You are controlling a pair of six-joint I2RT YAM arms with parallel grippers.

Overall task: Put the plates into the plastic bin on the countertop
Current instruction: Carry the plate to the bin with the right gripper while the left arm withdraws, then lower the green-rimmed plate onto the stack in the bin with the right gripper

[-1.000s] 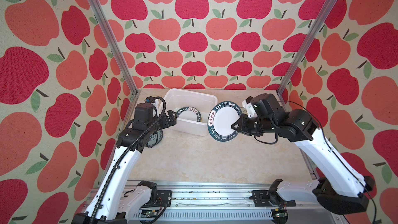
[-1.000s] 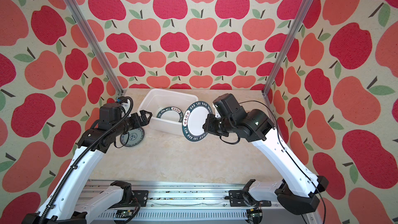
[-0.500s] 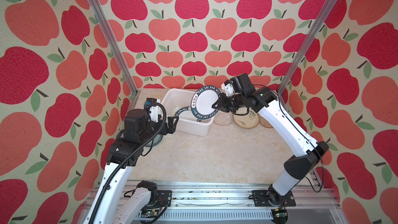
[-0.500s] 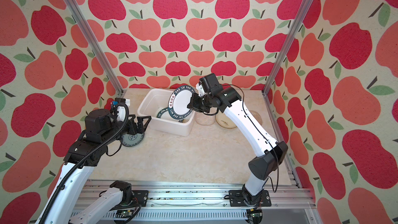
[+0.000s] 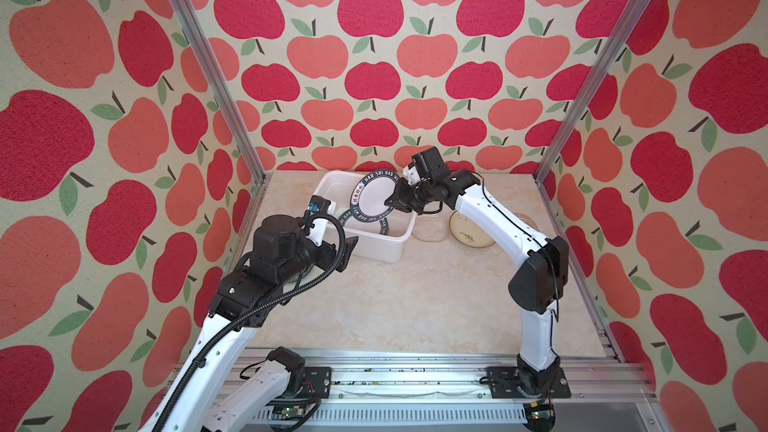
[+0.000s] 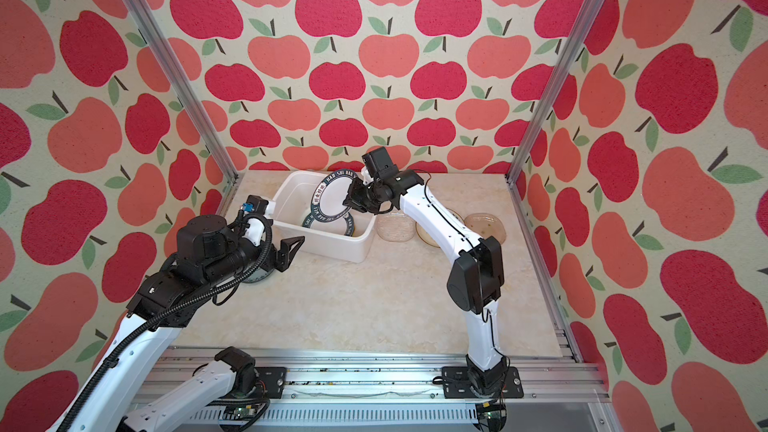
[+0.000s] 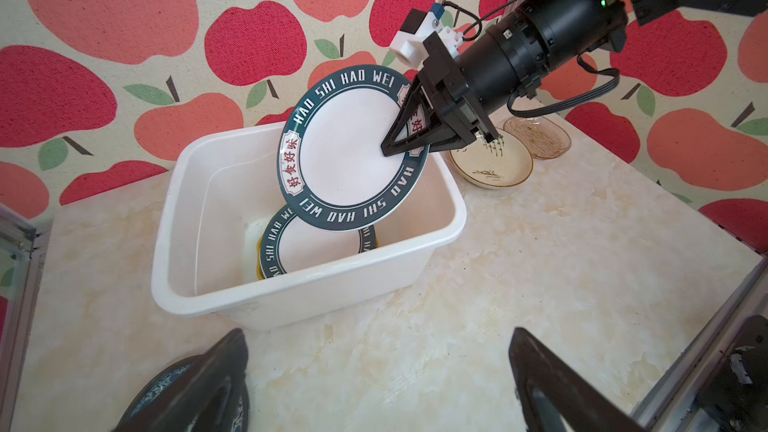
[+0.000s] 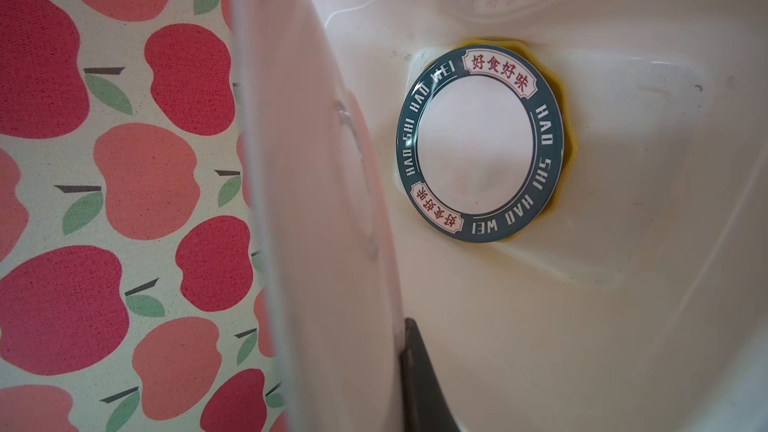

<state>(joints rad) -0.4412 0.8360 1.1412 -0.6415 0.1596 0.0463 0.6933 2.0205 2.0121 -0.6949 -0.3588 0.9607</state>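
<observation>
The right fingers (image 7: 419, 135) are pinched tight on the rim of a green-rimmed plate (image 7: 345, 147) lettered HAO SHI HAO WEI. They hold it by its edge, steeply tilted, above the open white plastic bin (image 7: 332, 288). The edge grip looks deliberate, since a flat plate offers little else to clamp. The tilt would let its lower edge enter first, between the bin's walls.

That lower edge hangs over a matching plate (image 7: 316, 249) lying flat on the bin floor. The matching plate rests on a yellow dish (image 8: 570, 147) whose edge peeps out around it. Whether the two lettered plates touch, I cannot tell.

The left fingers (image 7: 199, 384) are spread wide and hold nothing. They hover high over the bench (image 7: 540, 263) just in front of the bin, above a blue-patterned plate (image 7: 143, 392), probably lined up as the next pick.

A clear glass dish (image 5: 430, 228), a leaf-painted plate (image 7: 490, 164) and a brown glass dish (image 7: 540, 139) lie on the bench beside the bin, on the right arm's side. The job looks roughly half done.
</observation>
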